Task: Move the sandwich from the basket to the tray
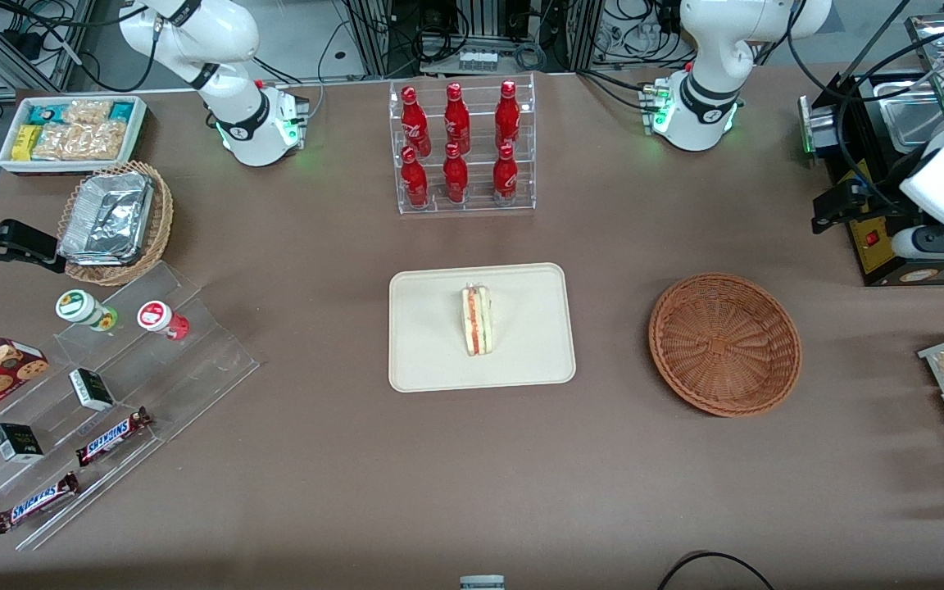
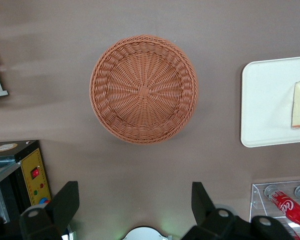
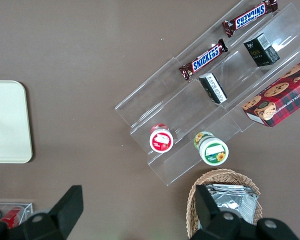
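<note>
Sandwich (image 1: 477,320) first: it sits on the tray (image 1: 423,360), near the tray's middle, resting on a side with the red and green filling edge turned up toward the front camera. I judge it light and soft, bread that would dent under a hard pinch and layers that could slide apart if squeezed across the filling. To take it, I would close gently on the two flat bread faces, low on the wedge, not on the pointed tip.

From my seat the basket (image 1: 724,344) lies empty, toward the working arm's end of the surface (image 1: 316,459), well apart from the tray. So I read the transfer as not yet done, with the sandwich still to carry.

My hand (image 2: 135,205) hangs high over the surface, beside the basket and on the side farther from the front camera, looking down on it. Its two black fingers (image 2: 65,202) are spread wide with nothing between them.

Around the tray, a clear rack of red cola bottles (image 1: 460,143) stands farther from the front camera than the tray, near enough that a low sweep could knock it. Toward the parked arm's end are stepped clear shelves (image 1: 111,385) with chocolate bars, small boxes and two jars, a pale wicker basket of foil trays (image 1: 115,220), and a white box of snack packets (image 1: 72,131). A black machine (image 1: 873,164) sits just beside my arm, and that is the thing I would mind on any retreat. Between tray and basket the surface carries nothing.
</note>
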`<state>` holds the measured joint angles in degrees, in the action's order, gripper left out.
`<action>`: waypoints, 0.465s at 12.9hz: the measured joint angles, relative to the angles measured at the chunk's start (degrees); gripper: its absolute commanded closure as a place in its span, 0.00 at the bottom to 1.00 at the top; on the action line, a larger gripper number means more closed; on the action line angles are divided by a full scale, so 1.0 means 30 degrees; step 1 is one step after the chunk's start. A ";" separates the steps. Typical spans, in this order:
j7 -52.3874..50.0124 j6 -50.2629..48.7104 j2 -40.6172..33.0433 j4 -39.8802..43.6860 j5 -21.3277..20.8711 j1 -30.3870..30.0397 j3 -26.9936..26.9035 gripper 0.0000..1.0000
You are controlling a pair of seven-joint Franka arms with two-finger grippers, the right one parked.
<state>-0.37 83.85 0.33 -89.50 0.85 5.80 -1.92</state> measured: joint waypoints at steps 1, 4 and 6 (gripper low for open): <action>0.0000 0.0019 -0.0003 0.0032 -0.0244 -0.0307 0.0428 0.01; 0.0000 0.0026 0.0024 0.0259 -0.0755 -0.0584 0.0934 0.01; 0.0000 0.0031 0.0079 0.0350 -0.0758 -0.0594 0.0969 0.01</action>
<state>-0.37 83.94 0.57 -88.45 -1.43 4.02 0.99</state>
